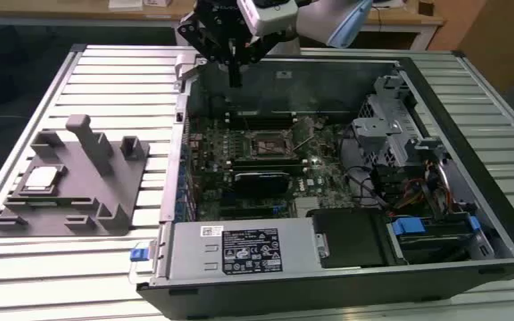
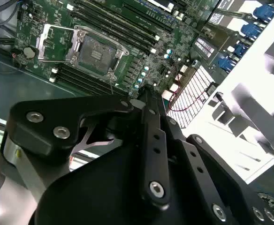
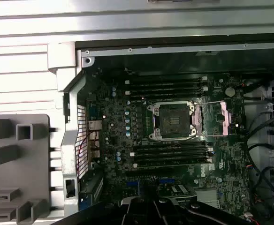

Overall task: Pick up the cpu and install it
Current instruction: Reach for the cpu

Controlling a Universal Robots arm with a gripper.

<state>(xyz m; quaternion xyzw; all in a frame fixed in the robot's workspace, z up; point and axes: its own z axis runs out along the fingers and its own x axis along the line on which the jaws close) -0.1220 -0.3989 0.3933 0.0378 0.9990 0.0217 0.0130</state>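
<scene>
The cpu (image 1: 43, 177), a small silvery square chip, lies in a recess of the grey fixture (image 1: 78, 194) on the exterior view's left, outside the computer case. My gripper (image 1: 235, 81) hangs above the case's far edge, well away from the cpu, its fingers together with nothing between them. In both wrist views its black linkage (image 2: 146, 140) (image 3: 151, 208) fills the near side. The motherboard's dark socket (image 1: 266, 144) (image 2: 95, 51) (image 3: 172, 121) stands open, its metal load plate (image 3: 221, 117) flipped aside.
The open computer case (image 1: 471, 154) lies on a slatted metal table (image 1: 105, 80). Inside are a black heatsink block (image 1: 262, 182), a grey power supply (image 1: 239, 247), a drive cage (image 1: 391, 127) and cables (image 1: 400, 187). The fixture has tall posts (image 1: 88, 140).
</scene>
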